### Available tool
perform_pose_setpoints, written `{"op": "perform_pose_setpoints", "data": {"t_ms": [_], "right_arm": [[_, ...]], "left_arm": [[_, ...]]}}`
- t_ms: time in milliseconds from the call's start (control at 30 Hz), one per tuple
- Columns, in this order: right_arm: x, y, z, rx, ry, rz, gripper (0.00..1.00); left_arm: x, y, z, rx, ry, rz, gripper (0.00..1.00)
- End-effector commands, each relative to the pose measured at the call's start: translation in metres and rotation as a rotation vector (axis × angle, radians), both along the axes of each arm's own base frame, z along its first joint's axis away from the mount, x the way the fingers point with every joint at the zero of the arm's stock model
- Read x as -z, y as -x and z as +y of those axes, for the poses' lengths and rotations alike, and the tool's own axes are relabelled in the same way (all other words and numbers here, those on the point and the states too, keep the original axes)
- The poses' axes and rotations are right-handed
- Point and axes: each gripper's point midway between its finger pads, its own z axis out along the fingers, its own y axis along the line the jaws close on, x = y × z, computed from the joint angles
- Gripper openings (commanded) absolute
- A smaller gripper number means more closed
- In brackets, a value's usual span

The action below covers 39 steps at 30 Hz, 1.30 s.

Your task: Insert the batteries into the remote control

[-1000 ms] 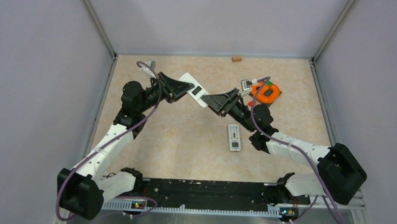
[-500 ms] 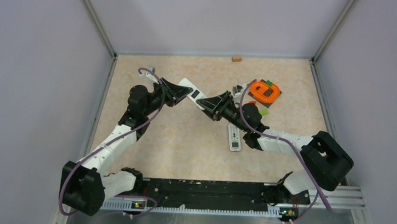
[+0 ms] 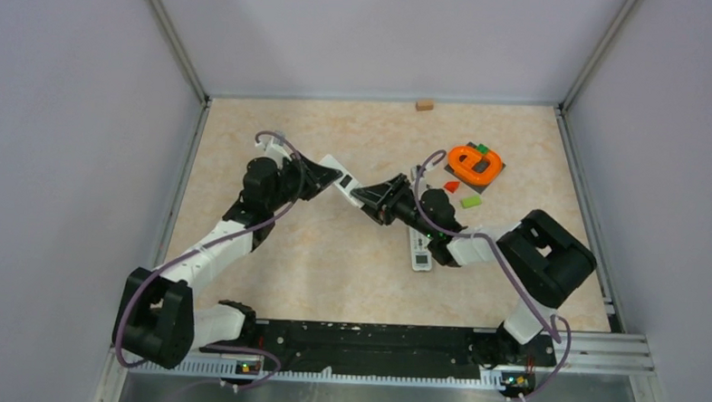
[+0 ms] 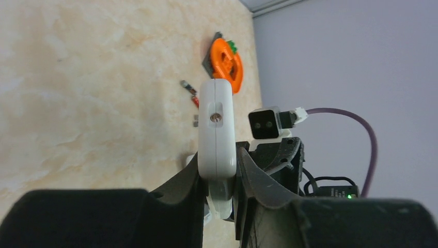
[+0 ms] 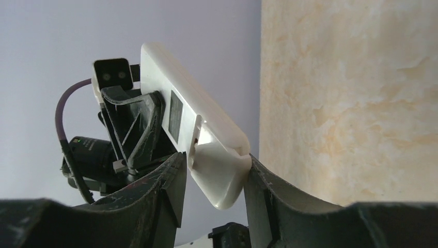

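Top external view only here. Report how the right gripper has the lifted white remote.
Observer: The right gripper straddles one end of the white remote. Its fingers press on a stepped white end piece, possibly the battery cover. Whether that piece is loose I cannot tell.
Operator: Now locate the batteries for me.
Observer: In the left wrist view, slim dark batteries, one of them reddish, lie on the table just short of the orange ring.
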Motion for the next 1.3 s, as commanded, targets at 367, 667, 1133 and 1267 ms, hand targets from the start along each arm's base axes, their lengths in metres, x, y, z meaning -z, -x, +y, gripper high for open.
{"op": "perform_pose_setpoints", "data": {"t_ms": [367,667,1133,1267], "right_arm": [[0.069,0.001,-0.004,-0.002,0.033,0.081,0.48],[0.097,-0.005,-0.026,0.074,0.298,0.058,0.54],[0.054,0.001,-0.033,-0.024,0.558,-0.228,0.56],[0.019,0.016,-0.035,-0.068,0.521,-0.325,0.78]], "left_arm": [[0.071,-0.012,0.023,-0.105,-0.202,0.073,0.0],[0.111,-0.016,0.072,-0.332,-0.405,0.186,0.0],[0.074,-0.008,0.058,-0.218,-0.395,0.028,0.0],[0.027,0.016,0.013,0.062,-0.286,-0.19,0.0]]}}
